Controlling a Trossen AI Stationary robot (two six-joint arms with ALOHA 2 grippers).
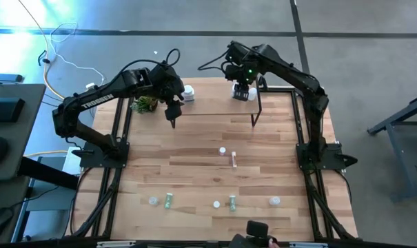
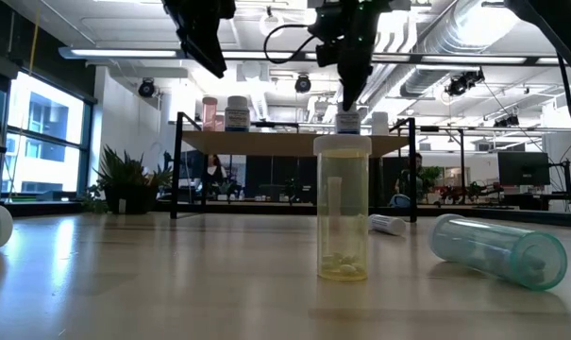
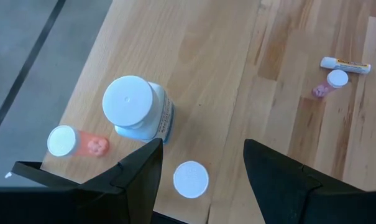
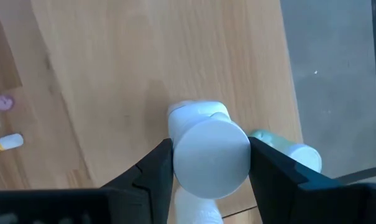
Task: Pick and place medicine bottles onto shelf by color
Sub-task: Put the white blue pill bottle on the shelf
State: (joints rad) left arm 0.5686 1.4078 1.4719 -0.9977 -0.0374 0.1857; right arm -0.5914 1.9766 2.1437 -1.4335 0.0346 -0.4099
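Medicine bottle (image 4: 210,149), white, sits pinched in the right gripper (image 4: 210,163) over the shelf (image 1: 225,107) — best lowered upright before release — while the left gripper (image 3: 200,167) hangs partly open.

you've got bright, even daylight up top, with cyan glare in the far corner behind the left gripper (image 1: 172,110). at table height, ceiling strips and the window backlight both arms into silhouettes. the white cap between the right gripper's fingers (image 4: 275,177) is soft, too close.
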